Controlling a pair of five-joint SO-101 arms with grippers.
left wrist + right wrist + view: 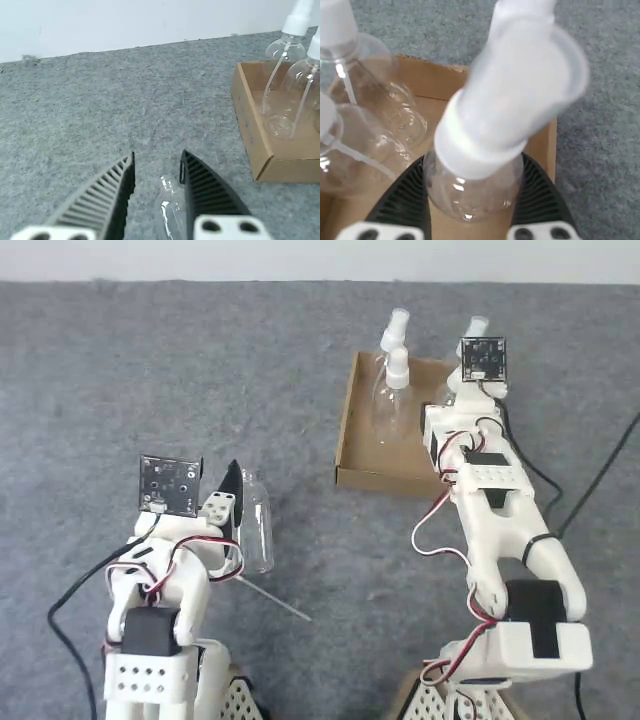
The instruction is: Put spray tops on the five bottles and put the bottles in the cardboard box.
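The cardboard box (pixel 345 430) sits on the grey carpet at the back right, holding two clear bottles with white spray tops (pixel 398 370) (pixel 295 55). My right gripper (pixel 473 160) is shut on a third clear bottle (pixel 470 195) with a white spray top (pixel 520 85) (pixel 477 327), upright over the box's right side. Near the front left, my left gripper (pixel 157 157) is partly open, its black fingers (pixel 112 192) either side of a topless clear bottle (pixel 169 210) (pixel 256 520) lying on the carpet.
A thin clear dip tube (pixel 275 600) lies on the carpet in front of the lying bottle, beside the left arm. The box's brown wall (pixel 250 130) (pixel 435 77) is low. Black cables (pixel 600 475) trail right of the right arm.
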